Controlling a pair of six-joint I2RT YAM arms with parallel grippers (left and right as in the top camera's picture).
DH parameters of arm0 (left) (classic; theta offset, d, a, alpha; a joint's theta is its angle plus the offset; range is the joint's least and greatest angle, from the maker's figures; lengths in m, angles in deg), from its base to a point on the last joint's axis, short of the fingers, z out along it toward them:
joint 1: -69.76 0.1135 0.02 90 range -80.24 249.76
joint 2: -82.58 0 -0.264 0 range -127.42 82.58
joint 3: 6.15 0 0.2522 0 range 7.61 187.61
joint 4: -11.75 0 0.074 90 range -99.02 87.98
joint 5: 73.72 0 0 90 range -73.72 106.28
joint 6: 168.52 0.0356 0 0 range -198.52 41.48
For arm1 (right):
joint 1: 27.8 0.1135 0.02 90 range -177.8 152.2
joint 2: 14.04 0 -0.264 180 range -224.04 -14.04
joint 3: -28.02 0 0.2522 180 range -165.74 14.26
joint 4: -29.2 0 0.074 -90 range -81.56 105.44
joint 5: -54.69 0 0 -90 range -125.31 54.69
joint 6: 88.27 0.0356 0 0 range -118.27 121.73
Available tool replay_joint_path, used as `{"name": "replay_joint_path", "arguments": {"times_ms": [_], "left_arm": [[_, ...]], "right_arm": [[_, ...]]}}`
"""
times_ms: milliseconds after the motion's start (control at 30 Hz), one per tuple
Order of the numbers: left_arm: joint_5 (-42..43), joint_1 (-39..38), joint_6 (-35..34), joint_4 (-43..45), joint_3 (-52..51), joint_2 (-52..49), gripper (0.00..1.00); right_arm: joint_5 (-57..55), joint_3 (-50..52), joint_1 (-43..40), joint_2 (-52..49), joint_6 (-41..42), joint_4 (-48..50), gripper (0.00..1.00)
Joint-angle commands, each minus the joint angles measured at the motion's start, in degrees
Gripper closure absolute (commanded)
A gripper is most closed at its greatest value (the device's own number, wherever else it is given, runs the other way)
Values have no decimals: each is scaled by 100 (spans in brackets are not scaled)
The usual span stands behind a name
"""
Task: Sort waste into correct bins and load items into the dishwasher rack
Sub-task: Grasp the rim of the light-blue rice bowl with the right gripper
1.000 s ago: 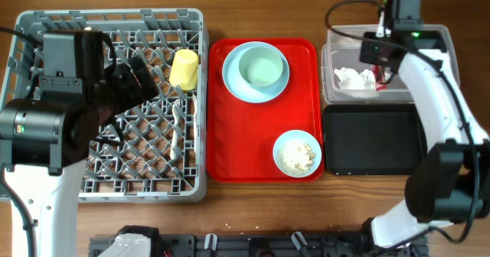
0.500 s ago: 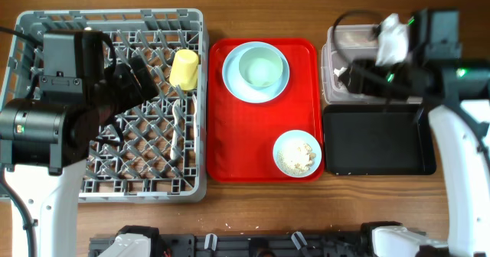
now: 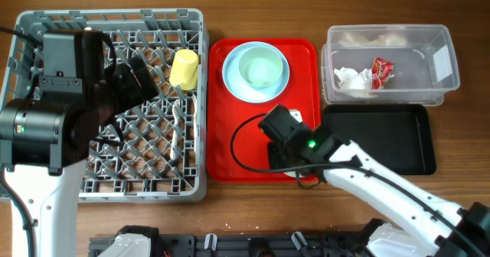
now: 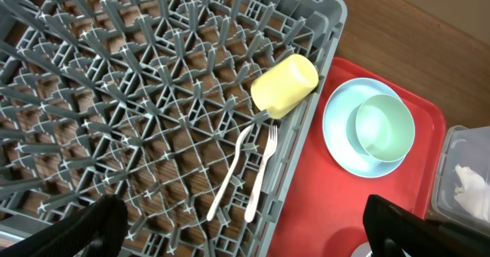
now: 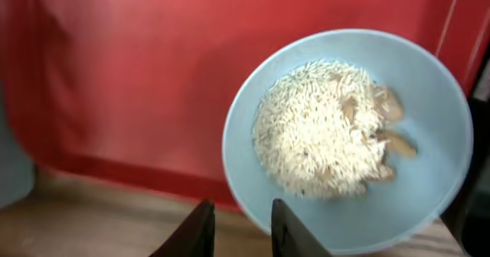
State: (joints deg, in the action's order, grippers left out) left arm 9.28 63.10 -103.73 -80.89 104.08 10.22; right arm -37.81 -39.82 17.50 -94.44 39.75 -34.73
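Observation:
My right gripper [image 5: 243,228] is open, its fingertips at the near rim of the small pale blue bowl [image 5: 348,138], which holds rice-like food scraps [image 5: 321,127] and sits on the red tray [image 3: 245,142]. In the overhead view my right arm [image 3: 295,144] hides most of that bowl. My left gripper [image 4: 253,230] is open wide and empty above the grey dishwasher rack [image 3: 107,14]. The yellow cup [image 3: 184,68], white fork [image 4: 260,173] and spoon [image 4: 230,173] lie in the rack. The green bowl [image 3: 260,66] sits on the pale blue plate [image 3: 232,77].
The clear tub [image 3: 440,58] at the back right holds the crumpled napkin [image 3: 352,79] and the red wrapper [image 3: 381,69]. The black tray [image 3: 375,138] lies in front of it, right of the red tray.
My right arm has left the clear tub and now sits low over the bowl of rice on the red tray. The left arm has not moved.

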Motion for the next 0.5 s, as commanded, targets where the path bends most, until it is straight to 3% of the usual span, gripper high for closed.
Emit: {"name": "replay_joint_path", "arguments": {"times_ms": [0, 133, 467], "left_arm": [[28, -22, -55, 15, -4, 57, 0], [28, -22, -57, 15, -4, 57, 0], [28, -22, -57, 15, -4, 57, 0]], "right_arm": [[96, 496, 28, -2, 264, 492, 75], [157, 922, 28, -7, 264, 1023, 73], [522, 997, 28, -7, 175, 1217, 72]]}}
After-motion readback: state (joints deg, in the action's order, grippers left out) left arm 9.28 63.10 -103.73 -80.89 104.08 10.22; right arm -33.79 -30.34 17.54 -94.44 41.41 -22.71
